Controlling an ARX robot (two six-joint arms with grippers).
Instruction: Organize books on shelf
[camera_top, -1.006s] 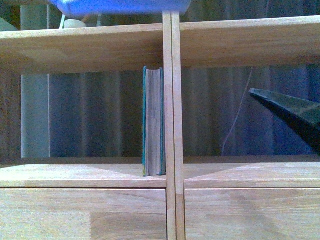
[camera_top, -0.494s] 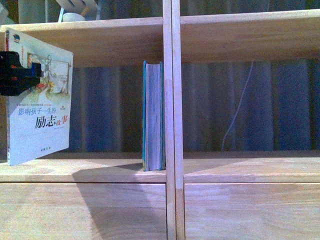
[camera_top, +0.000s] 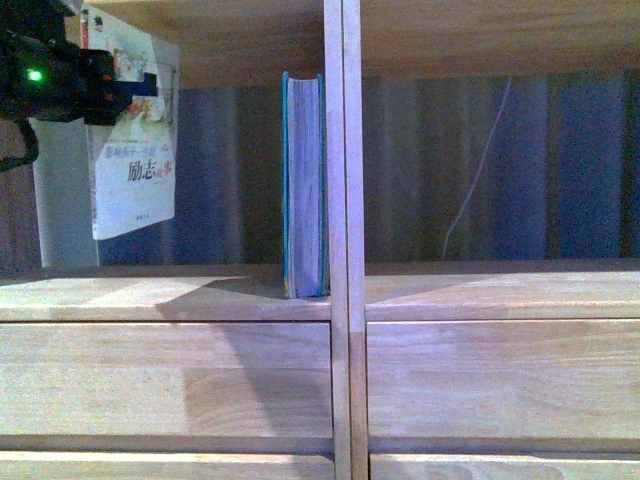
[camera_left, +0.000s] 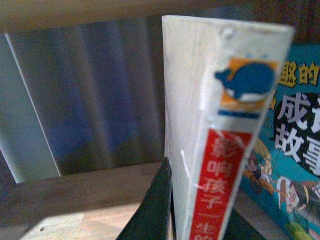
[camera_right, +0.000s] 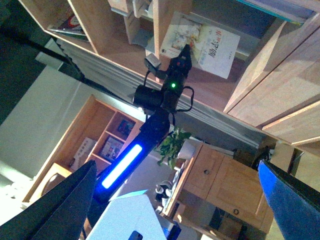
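In the front view my left gripper (camera_top: 105, 85) is shut on the thin pale paperback (camera_top: 135, 170). It holds the book upright in the left cubby, its lower edge above the shelf board (camera_top: 150, 295). The thick teal book (camera_top: 305, 185) stands upright against the central divider (camera_top: 345, 200), apart from the paperback. The left wrist view shows the paperback's red-and-white spine (camera_left: 220, 150) between my dark fingers (camera_left: 155, 210), with the teal cover (camera_left: 295, 145) beside it. My right gripper (camera_right: 175, 210) is open and empty, back from the shelf.
Plain drawer fronts (camera_top: 165, 375) (camera_top: 500, 375) lie under the board. The right cubby (camera_top: 500, 170) has a striped backdrop and a thin white cable (camera_top: 475, 190). The right wrist view shows my left arm (camera_right: 165, 95), a plant and wooden cabinets (camera_right: 220, 180).
The paperback came in from the left and moved right and deeper into the left cubby. The shelf has slid up in the front view. My right finger has left that view.
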